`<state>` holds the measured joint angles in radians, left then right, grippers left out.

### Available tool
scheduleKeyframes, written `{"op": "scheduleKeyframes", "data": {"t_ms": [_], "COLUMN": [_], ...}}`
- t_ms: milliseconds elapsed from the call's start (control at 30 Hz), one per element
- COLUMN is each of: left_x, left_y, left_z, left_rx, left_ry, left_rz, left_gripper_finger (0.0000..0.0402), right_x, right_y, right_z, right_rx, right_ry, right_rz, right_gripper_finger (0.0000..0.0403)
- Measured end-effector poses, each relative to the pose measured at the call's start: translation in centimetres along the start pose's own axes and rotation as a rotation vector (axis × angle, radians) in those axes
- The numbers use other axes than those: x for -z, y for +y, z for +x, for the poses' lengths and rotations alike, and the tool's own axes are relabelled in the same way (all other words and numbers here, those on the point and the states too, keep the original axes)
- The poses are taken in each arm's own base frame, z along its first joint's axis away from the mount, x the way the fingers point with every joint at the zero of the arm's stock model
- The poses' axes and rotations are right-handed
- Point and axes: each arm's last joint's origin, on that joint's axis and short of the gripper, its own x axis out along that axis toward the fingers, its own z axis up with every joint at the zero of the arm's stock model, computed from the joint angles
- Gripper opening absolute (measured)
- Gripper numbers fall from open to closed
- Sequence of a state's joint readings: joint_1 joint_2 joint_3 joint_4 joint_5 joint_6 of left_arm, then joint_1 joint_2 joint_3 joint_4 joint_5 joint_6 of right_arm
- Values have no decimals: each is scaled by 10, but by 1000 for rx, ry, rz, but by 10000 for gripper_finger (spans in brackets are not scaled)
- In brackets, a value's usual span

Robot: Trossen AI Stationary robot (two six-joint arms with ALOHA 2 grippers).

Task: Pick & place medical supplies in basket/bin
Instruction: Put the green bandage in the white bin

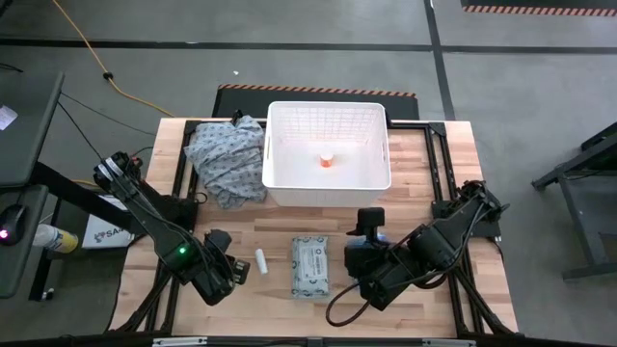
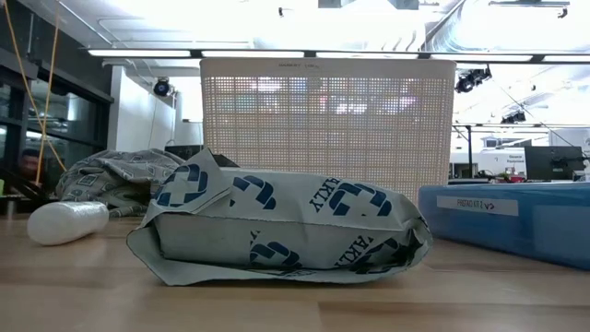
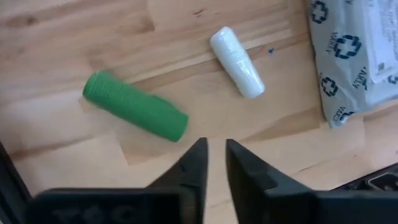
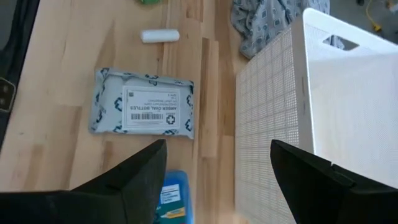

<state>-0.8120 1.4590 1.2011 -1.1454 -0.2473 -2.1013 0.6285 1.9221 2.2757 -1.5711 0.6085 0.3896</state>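
Observation:
The white basket (image 1: 328, 188) stands at the table's far middle, and the orange white-capped bottle (image 1: 328, 160) lies on its floor. The pack of amber oval bottles lies flat near the table's front, with the white tube (image 1: 260, 260) to its left. The green tube (image 3: 137, 112) lies on the wood just ahead of my left gripper (image 3: 214, 152), which hovers above it with only a narrow gap between the fingers. My right gripper (image 4: 214, 162) is partly open above the blue box (image 4: 169, 198), right of the pack (image 4: 144, 111).
A grey patterned cloth heap (image 1: 227, 159) lies against the basket's left wall. In the low view the pack (image 2: 277, 226) fills the middle, with the white tube (image 2: 64, 221) to its left, the blue box (image 2: 507, 217) to its right and the basket (image 2: 327, 115) behind.

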Motion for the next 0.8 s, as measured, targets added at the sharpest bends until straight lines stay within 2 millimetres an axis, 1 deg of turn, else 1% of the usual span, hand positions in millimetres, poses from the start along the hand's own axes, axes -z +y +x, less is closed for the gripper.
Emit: {"op": "scheduleKeyframes", "data": {"t_ms": [200, 333, 433, 600, 733, 800], "left_x": [3, 10, 16, 22, 21, 19], "left_y": [1, 0, -3, -6, -11, -9], "left_z": [1, 10, 19, 36, 50, 53], "left_rx": [-57, -113, -140, -203, -255, -292], "left_ry": [80, 89, 91, 65, 45, 26], "left_rz": [-133, -205, -267, -317, -348, -352], "left_gripper_finger": [189, 240, 269, 294, 296, 293], "right_x": [0, 0, 0, 0, 1, 1], "right_y": [0, 0, 1, 1, 2, 3], "right_z": [0, 0, 0, -1, -1, -2], "right_rx": [0, -12, -13, -16, -21, -24], "right_ry": [0, 5, 4, 5, 5, 4], "right_rz": [-17, -16, -17, -16, -17, -21], "right_gripper_finger": [277, 277, 277, 277, 277, 277]}}
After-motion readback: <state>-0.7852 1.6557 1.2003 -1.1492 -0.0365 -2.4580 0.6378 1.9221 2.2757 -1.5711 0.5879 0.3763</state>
